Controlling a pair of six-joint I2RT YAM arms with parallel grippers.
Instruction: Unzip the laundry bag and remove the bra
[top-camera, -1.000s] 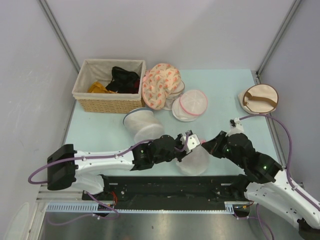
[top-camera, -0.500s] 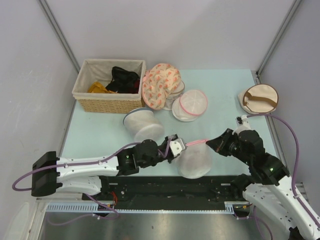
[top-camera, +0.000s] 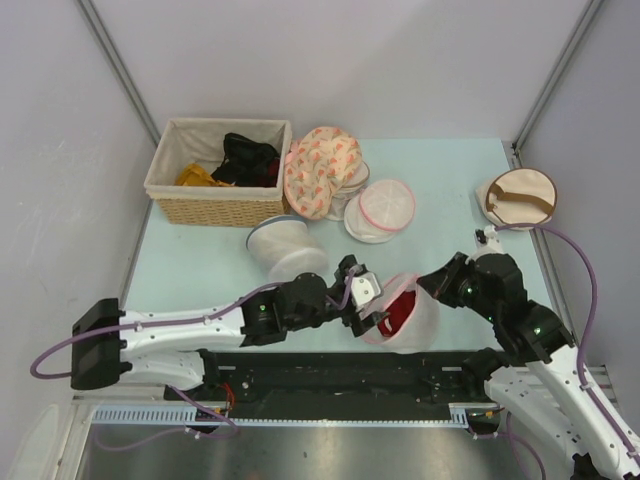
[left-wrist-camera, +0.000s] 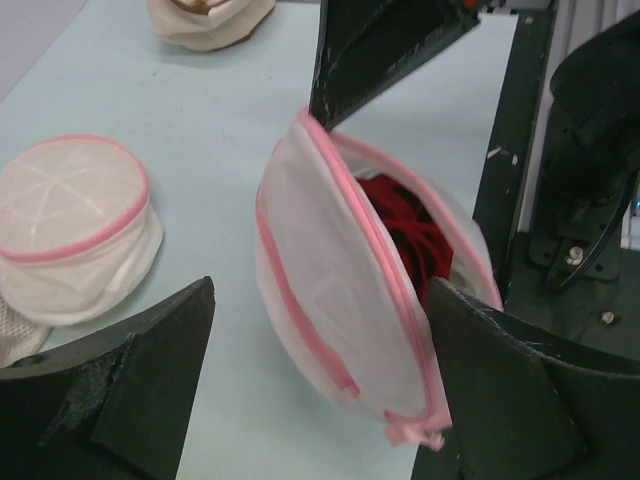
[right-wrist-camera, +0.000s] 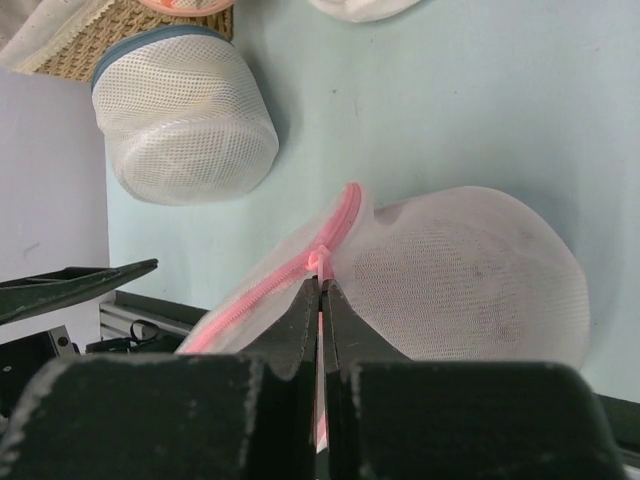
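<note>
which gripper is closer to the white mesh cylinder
Left. The left gripper sits just right of the mesh cylinder; the right gripper is farther right, across the laundry bag, pinching its rim.

Overhead, two wrists; shared laundry bag (left-wrist-camera: 325, 300)

The left gripper (left-wrist-camera: 320, 292) is spread wide near the white laundry bag (left-wrist-camera: 310, 250), which gapes so the red bra (left-wrist-camera: 405, 235) shows inside.

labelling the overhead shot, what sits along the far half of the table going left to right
wicker basket → peach floral bag → pink-rimmed white mesh pouch → beige round bag with a brown strap
</note>
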